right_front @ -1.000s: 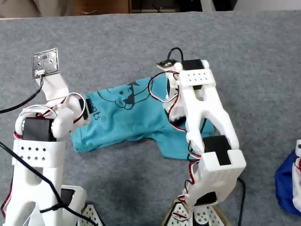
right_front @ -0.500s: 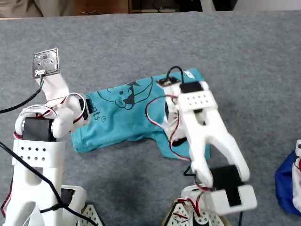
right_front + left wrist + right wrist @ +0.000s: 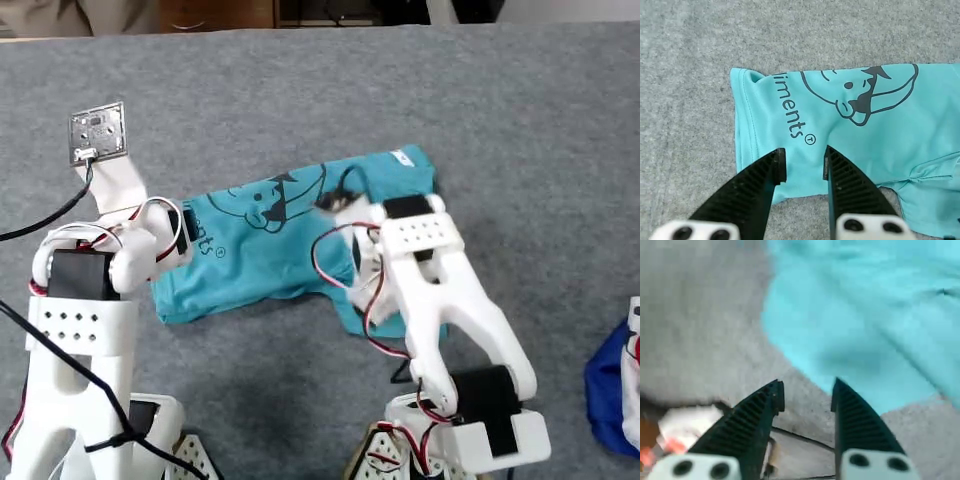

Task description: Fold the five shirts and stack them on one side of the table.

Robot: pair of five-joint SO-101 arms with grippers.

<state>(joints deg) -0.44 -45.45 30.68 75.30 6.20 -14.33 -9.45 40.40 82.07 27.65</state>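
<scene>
I see the teal shirt (image 3: 262, 245) lying mid-frame on the grey table (image 3: 520, 120). My left gripper (image 3: 803, 156) hangs over its left end, jaws apart, nothing held. Right gripper (image 3: 807, 386) sits over the shirt's lower right edge, jaws apart too, empty. Blue cloth (image 3: 608, 385) at right edge
</scene>
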